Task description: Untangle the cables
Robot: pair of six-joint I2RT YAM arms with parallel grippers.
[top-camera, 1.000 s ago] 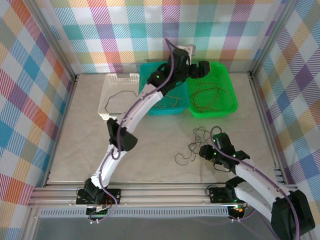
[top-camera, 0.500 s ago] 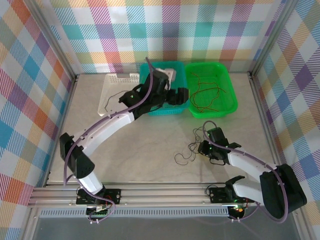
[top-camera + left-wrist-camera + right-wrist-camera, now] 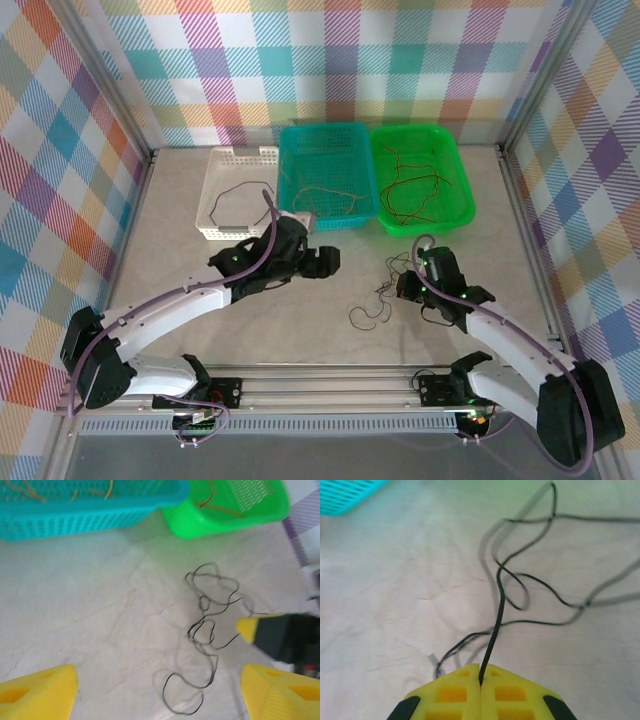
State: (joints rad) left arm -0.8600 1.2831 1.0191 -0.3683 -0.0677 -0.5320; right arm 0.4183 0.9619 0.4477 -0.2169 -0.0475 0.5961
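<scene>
A tangle of thin black cable (image 3: 378,296) lies on the table in front of the baskets. My right gripper (image 3: 406,290) is shut on one strand of it; the black cable (image 3: 499,605) runs up out of the closed yellow fingertips (image 3: 465,677). My left gripper (image 3: 327,261) hovers open just left of the tangle. In the left wrist view the black tangle (image 3: 206,630) lies ahead between the wide-apart fingers (image 3: 40,692), nothing held. More loose cables lie in the green basket (image 3: 455,215), the teal basket (image 3: 290,180) and the white basket (image 3: 213,190).
The three baskets stand in a row at the back of the table. Metal frame rails run along both sides and the near edge (image 3: 300,385). The right gripper's yellow tip (image 3: 248,628) shows at the right in the left wrist view, beside the tangle.
My left arm has swung back from over the baskets down to the table middle, ending beside the black tangle. My right gripper has just shut on the black cable, barely shifting.
</scene>
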